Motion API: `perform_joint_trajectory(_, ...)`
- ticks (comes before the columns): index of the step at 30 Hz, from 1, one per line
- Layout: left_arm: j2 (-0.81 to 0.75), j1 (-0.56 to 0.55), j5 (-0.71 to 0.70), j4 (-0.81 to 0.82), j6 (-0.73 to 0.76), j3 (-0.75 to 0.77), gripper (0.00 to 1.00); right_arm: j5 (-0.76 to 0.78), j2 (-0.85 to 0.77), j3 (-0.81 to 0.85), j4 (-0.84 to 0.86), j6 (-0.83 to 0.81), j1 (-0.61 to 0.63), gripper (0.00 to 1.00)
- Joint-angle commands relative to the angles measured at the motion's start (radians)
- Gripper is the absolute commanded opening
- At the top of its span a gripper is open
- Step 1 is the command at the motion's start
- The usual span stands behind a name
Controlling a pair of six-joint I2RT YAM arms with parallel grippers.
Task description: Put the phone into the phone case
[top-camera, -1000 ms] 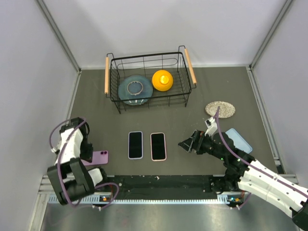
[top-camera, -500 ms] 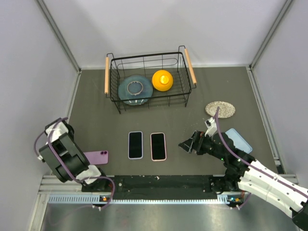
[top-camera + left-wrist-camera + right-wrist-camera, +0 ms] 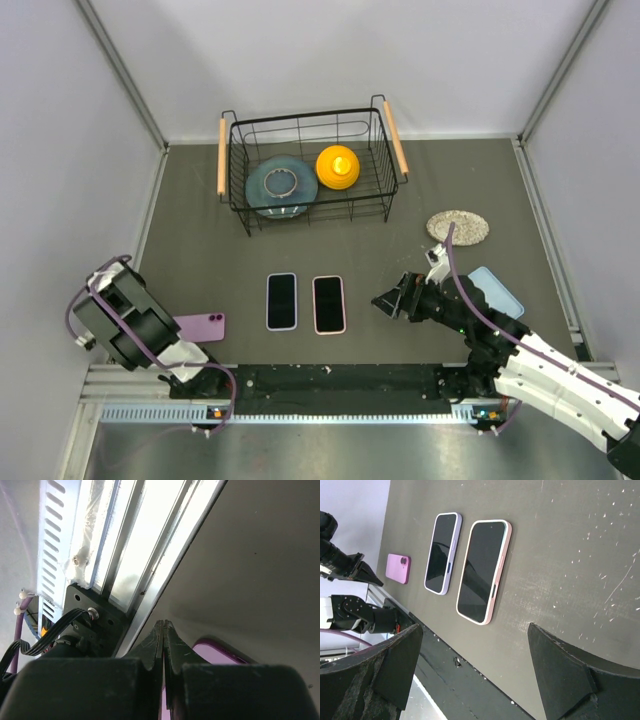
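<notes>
Two phones [image 3: 281, 300], one blue case [image 3: 499, 290], one basket [image 3: 306, 216]

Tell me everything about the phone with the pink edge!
The pink-edged phone lies flat, screen up, on the dark table. Its shiny black screen is off, the corners are round, and buttons sit along the pink rim. A lilac-edged phone lies beside it, parallel, not touching. Only the table touches it; the right gripper, open, is off to one side.

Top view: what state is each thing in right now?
Left gripper, shut, empty.
Right gripper, open, empty.
Lilac phone, flat, screen up, dark.
Pink phone, flat, screen up, dark.
Purple case, flat, back up.
Wire basket, upright, holding two items.
</notes>
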Motion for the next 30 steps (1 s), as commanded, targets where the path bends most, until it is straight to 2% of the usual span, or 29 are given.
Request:
perform_joint_trajectory(1,0.032,0.006,0.031,0.021,0.022,-0.002,0.00,0.011,-0.010,0.027,0.009,-0.020,-0.003,0.86)
perform_joint_trajectory(7,0.032,-0.001,0.086,0.059,0.085,-0.006,0.00,0.014,-0.010,0.027,0.012,-0.023,-0.003,0.86)
perform_joint_trajectory(13,0.110,-0.040,0.125,0.061,0.125,0.043,0.00,0.011,-0.004,0.046,0.009,-0.041,-0.003,0.87)
perform_joint_trajectory(16,0.110,-0.069,0.196,0.116,0.178,0.043,0.00,0.006,-0.001,0.049,0.008,-0.046,-0.003,0.87)
perform_joint_trajectory(22,0.118,-0.187,0.333,0.199,0.280,0.072,0.00,-0.009,0.043,0.061,0.015,-0.060,-0.003,0.89)
perform_joint_trajectory(24,0.118,-0.259,0.368,0.257,0.314,0.095,0.00,-0.018,0.071,0.078,0.017,-0.067,-0.001,0.89)
perform_joint_trajectory(26,0.116,-0.334,0.463,0.344,0.392,0.101,0.00,-0.027,0.124,0.101,0.028,-0.072,-0.003,0.89)
perform_joint_trajectory(30,0.090,-0.405,0.589,0.453,0.482,0.100,0.00,-0.069,0.227,0.135,0.101,-0.066,0.003,0.89)
